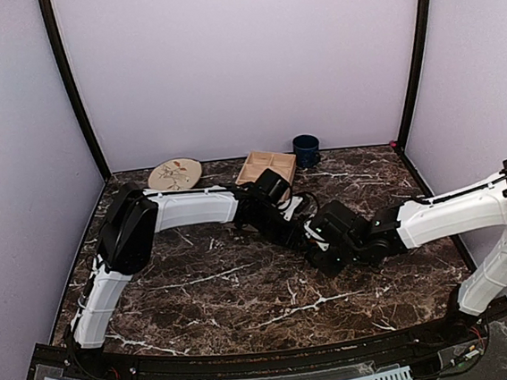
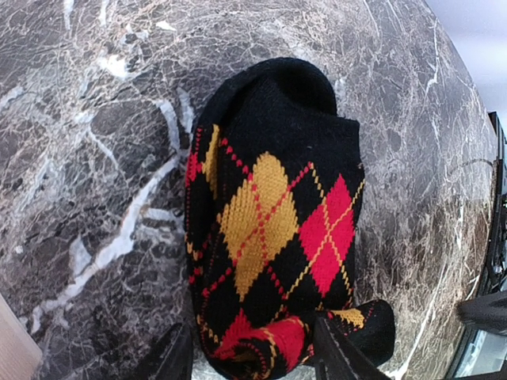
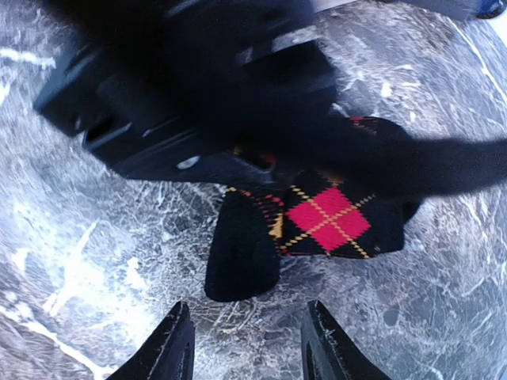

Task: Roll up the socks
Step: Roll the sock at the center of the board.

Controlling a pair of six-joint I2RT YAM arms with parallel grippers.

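A black sock with red and orange argyle diamonds (image 2: 273,214) lies flat on the marble table, its near end rolled up. In the left wrist view my left gripper (image 2: 255,360) stands open astride that rolled end. Its right finger (image 2: 341,356) touches the fabric; a small gap separates the left finger (image 2: 170,356) from it. My right gripper (image 3: 249,352) is open and empty, just short of the sock's black toe (image 3: 242,253). From above, both grippers (image 1: 304,232) (image 1: 321,242) meet mid-table and hide the sock.
At the back of the marble table (image 1: 210,293) stand a round patterned plate (image 1: 175,173), a wooden compartment tray (image 1: 266,164) and a dark blue cup (image 1: 306,149). The left gripper's black body (image 3: 198,103) looms over the sock in the right wrist view.
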